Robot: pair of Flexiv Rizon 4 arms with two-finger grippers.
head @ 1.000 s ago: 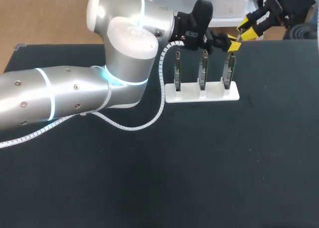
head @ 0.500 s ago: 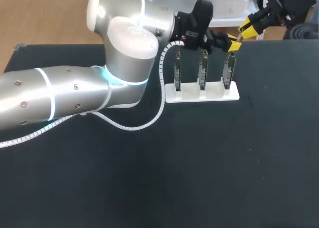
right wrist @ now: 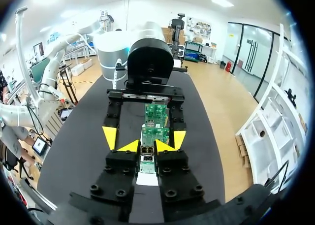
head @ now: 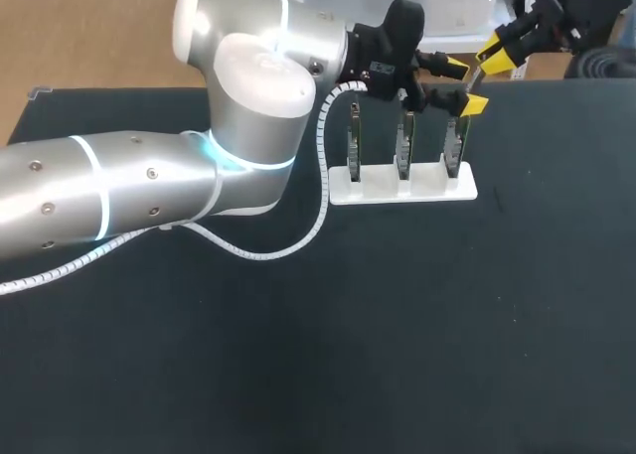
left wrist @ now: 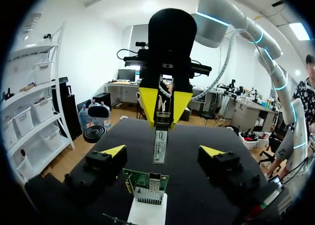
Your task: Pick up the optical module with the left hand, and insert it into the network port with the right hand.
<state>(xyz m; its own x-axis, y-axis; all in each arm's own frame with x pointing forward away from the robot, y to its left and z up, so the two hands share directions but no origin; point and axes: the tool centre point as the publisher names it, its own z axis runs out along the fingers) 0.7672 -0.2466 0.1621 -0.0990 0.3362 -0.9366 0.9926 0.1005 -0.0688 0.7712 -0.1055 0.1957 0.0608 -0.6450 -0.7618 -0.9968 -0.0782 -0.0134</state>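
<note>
1. Where things stand: the right end effector (right wrist: 147,147) is clenched on the optical module (left wrist: 159,141). The module hangs upright, just above the rightmost network card (head: 457,141) in the white stand (head: 402,188), at the far side of the desk (head: 397,325).
2. The left end effector (head: 463,86) is released and holds nothing. Its fingers are spread wide, one on each side of the module and that card. I'd back it straight out before anything else, since a sideways sweep could clip the module or the card.
3. The job now is the insertion, so alignment matters most. Get the module's long axis square to the card's top edge. I can't actually make out the port opening from here, so the left wrist view is probably the best check.
4. Come down slowly and straight, no wiggling. The card looks like it only sits in a slot in the stand, so an off-centre push may tilt it.
5. If it binds, lift a touch and re-centre instead of pushing harder.
</note>
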